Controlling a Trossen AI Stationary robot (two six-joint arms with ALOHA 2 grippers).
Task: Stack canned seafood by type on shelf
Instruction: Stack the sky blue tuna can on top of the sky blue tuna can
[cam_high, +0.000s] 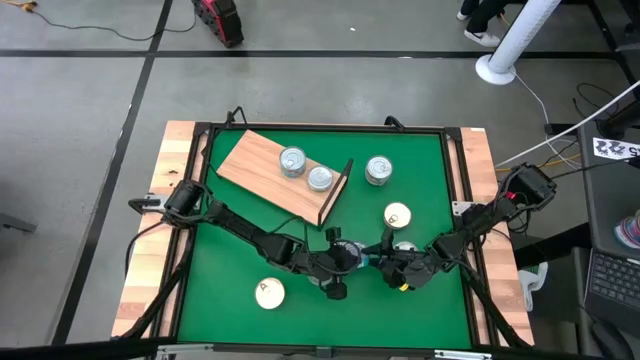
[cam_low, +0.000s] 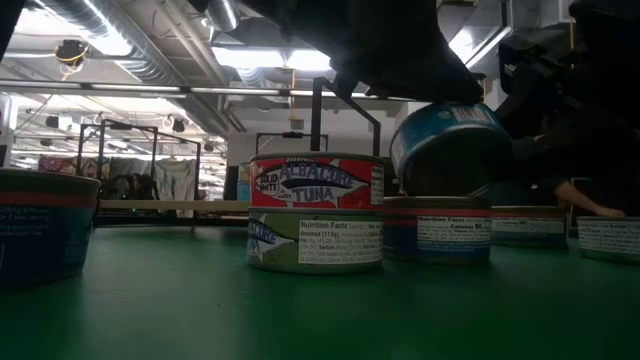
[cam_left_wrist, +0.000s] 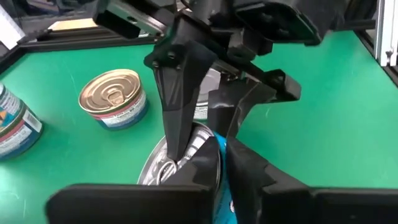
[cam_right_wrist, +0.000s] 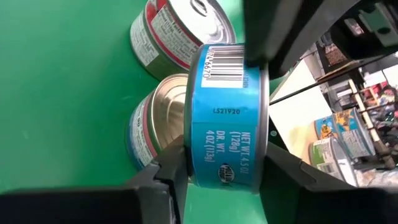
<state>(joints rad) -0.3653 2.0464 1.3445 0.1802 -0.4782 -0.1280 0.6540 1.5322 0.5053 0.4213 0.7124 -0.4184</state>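
A blue-labelled can (cam_right_wrist: 227, 112) stands on edge in the air between my two grippers, above a silver-topped can (cam_right_wrist: 155, 118) on the green mat. My left gripper (cam_high: 345, 262) comes from the table's left and my right gripper (cam_high: 385, 262) from its right. Both are at this can near the table's front middle. In the low view the can (cam_low: 450, 145) hangs tilted just over a can (cam_low: 437, 232) below it. The wooden shelf (cam_high: 262, 165) lies at the far left of the mat, with two cans (cam_high: 292, 160) (cam_high: 320, 178) on it. My left gripper has its two fingers nearly shut at the blue can's rim (cam_left_wrist: 221, 163). It comes slanting down from the table's left. The can is on edge, tilted, clear of the mat. My right gripper has the same can between its two fingers (cam_right_wrist: 168, 177), one against each flat face, at the rim (cam_right_wrist: 227, 171) opposite the left gripper. It comes slanting down from the table's right.
Loose cans sit on the mat: one by the shelf's wire end (cam_high: 378, 170), a cream-topped one (cam_high: 397, 215), one under my right arm (cam_high: 405, 248) and one near the front left (cam_high: 268, 292). A two-can stack (cam_low: 315, 210) shows in the low view.
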